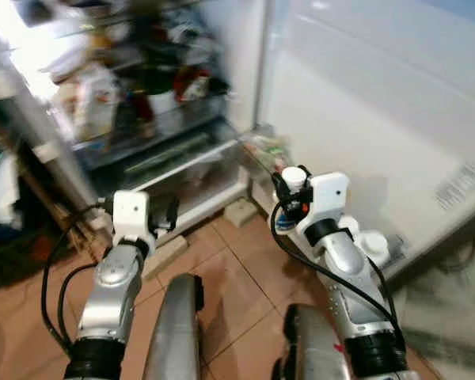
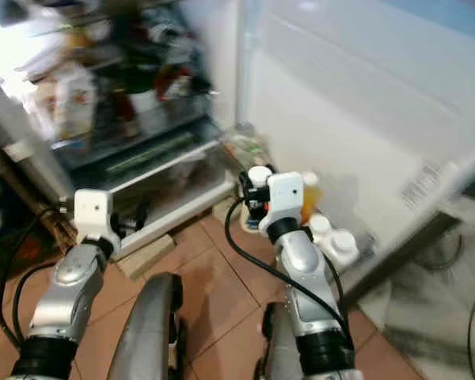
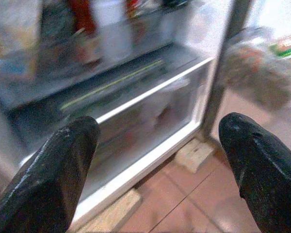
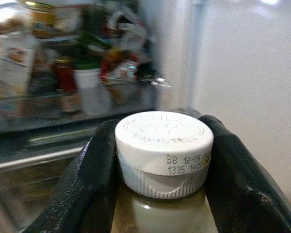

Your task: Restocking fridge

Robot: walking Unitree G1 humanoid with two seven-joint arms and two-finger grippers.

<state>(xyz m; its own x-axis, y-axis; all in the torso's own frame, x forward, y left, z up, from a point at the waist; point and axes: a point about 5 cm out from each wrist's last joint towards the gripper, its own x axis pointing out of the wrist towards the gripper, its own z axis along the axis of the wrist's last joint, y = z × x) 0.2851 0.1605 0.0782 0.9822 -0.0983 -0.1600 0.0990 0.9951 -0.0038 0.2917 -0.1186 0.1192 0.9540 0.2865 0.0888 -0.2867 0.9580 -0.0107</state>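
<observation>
Holding a bottle (image 4: 161,160) with a white cap tight between both black fingers (image 4: 87,184) of the right pincer (image 1: 291,192), out in front of the open fridge (image 1: 142,119). Hiding most of the bottle below the neck, so only pale liquid under the cap can be seen. Reaching out low on the left with the left pincer (image 3: 155,160), fingers spread wide apart, gripping nothing, facing the clear bottom drawer (image 3: 136,121). Blurry food on the fridge shelves (image 1: 134,87), too smeared to name. Standing on the bottom shelf of the white fridge door (image 1: 364,103), more white-capped bottles (image 2: 332,237), partly blocked by the right arm.
</observation>
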